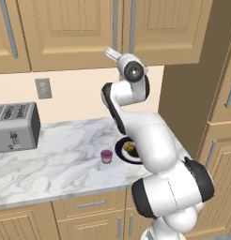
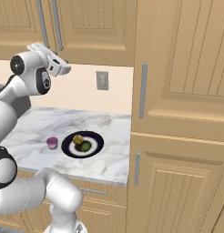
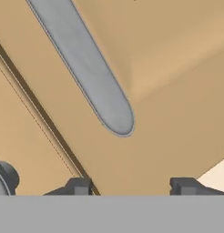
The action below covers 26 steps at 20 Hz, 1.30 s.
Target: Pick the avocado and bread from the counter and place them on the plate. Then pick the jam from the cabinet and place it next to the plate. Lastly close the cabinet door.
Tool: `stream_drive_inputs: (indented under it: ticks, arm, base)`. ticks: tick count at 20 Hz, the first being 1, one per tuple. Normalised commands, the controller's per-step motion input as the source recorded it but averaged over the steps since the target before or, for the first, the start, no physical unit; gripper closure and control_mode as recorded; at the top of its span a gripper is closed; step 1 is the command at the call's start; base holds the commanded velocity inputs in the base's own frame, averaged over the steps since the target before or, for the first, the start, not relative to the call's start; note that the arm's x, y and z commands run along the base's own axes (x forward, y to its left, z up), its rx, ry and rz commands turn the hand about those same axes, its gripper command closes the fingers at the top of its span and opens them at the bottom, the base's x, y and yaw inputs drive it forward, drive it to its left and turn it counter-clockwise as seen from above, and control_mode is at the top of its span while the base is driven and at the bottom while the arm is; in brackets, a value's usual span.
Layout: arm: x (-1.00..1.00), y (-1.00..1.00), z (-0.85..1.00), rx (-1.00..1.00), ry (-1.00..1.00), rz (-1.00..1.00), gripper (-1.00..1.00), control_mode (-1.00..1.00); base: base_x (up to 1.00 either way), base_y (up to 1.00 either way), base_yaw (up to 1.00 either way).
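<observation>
On the white marble counter (image 1: 56,161) lies the dark navy plate (image 2: 96,144), carrying the dark green avocado (image 2: 86,146) and the tan bread (image 2: 78,139). The purple-pink jam (image 1: 106,156) stands upright just left of the plate, apart from it. My arm reaches up to the lower edge of the wall cabinet (image 1: 70,33), whose doors look shut, with only a thin dark seam between them. In the hand view my gripper (image 3: 132,185) faces the door panel close up, just below a silver bar handle (image 3: 86,68). Its fingertips (image 3: 79,185) stand apart with nothing between them.
A silver toaster (image 1: 14,126) sits at the counter's left end. A wall outlet (image 2: 102,80) is on the backsplash. A tall tan cabinet column (image 2: 177,113) with bar handles borders the counter on the right.
</observation>
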Motion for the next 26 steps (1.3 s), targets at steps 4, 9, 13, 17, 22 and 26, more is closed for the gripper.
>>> stream_drive_inputs:
  ticks: [4,9,13,17,22,26]
  arm:
    - [0.97,-0.10,-0.50,0.02,0.06,0.00,-1.00,-1.00]
    - [0.76,-0.10,-0.90,-0.02,0.15,0.01,-1.00,-1.00]
    - [1.00,-0.46,-1.00,0.00,0.05,0.09,-1.00,-1.00]
    - [1.00,-0.77,-1.00,0.00,0.03,0.17,-1.00,-1.00]
    - [0.82,-0.90,-1.00,-0.01,0.00,0.24,-1.00,-1.00]
    - [0.19,-0.25,-0.34,0.00,0.00,0.06,-1.00,-1.00]
  base:
    - [0.00,0.00,0.00]
    - [0.00,0.00,0.00]
    - [0.00,0.00,0.00]
    - [0.00,0.00,0.00]
    - [0.00,0.00,0.00]
    - [0.00,0.00,0.00]
